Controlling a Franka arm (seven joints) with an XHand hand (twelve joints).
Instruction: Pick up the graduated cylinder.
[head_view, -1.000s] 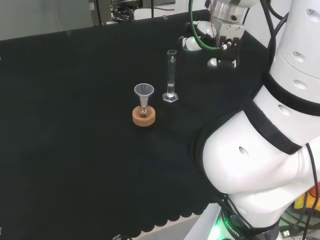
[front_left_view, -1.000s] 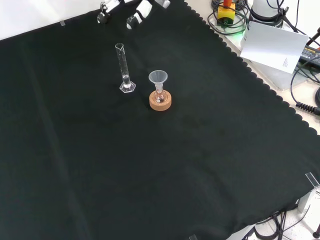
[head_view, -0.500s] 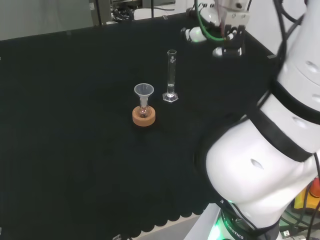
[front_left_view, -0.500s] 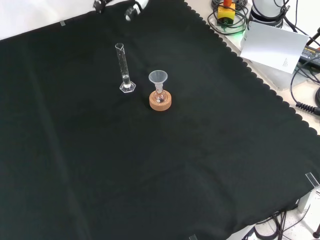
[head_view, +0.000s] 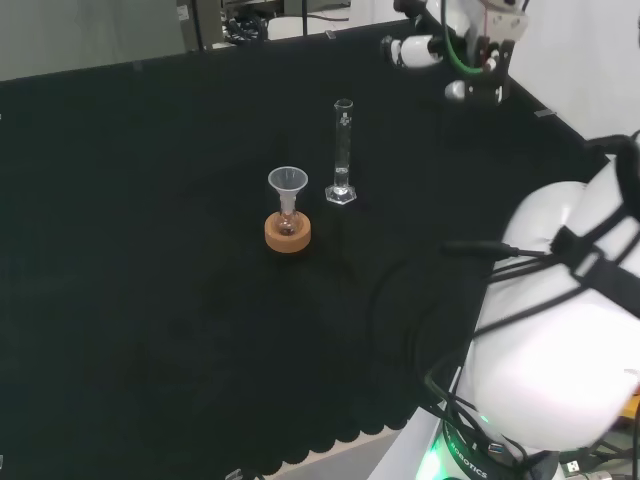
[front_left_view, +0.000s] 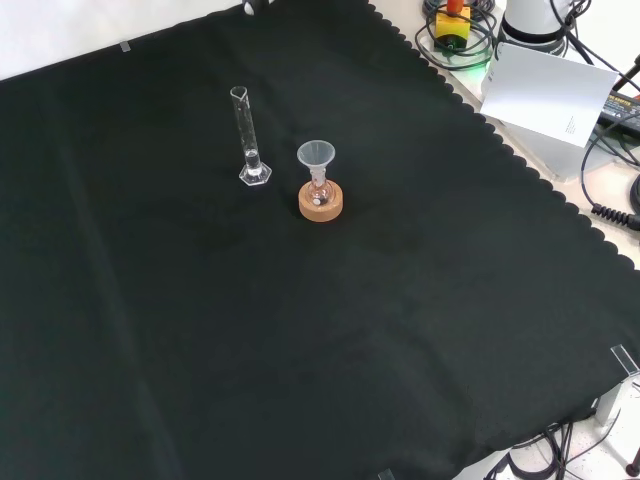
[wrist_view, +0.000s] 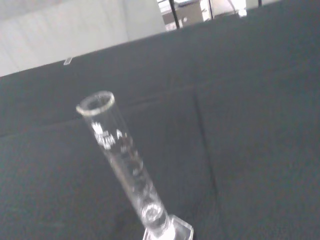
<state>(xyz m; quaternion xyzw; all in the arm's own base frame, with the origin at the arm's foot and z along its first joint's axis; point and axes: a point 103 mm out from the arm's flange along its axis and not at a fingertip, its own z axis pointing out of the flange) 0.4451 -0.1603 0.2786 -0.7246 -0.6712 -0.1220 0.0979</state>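
The graduated cylinder is a tall, thin clear tube on a hexagonal foot, standing upright on the black cloth. It stands free in the front view and looms close in the wrist view, with a little clear liquid at the bottom. My hand hangs above the cloth, well to the right of and beyond the cylinder in the head view. Its fingers are relaxed and hold nothing. In the front view only a fingertip pokes in at the top edge.
Beside the cylinder a clear funnel sits in a small flask on a cork ring, also in the front view. The arm's white links bulk at the head view's right. A white sheet and cables lie past the cloth's scalloped edge.
The hand has lifted and drawn away from the cylinder, up and right in the head view, nearly out of the front view's top. The arm's links have swung right. The glassware has not moved.
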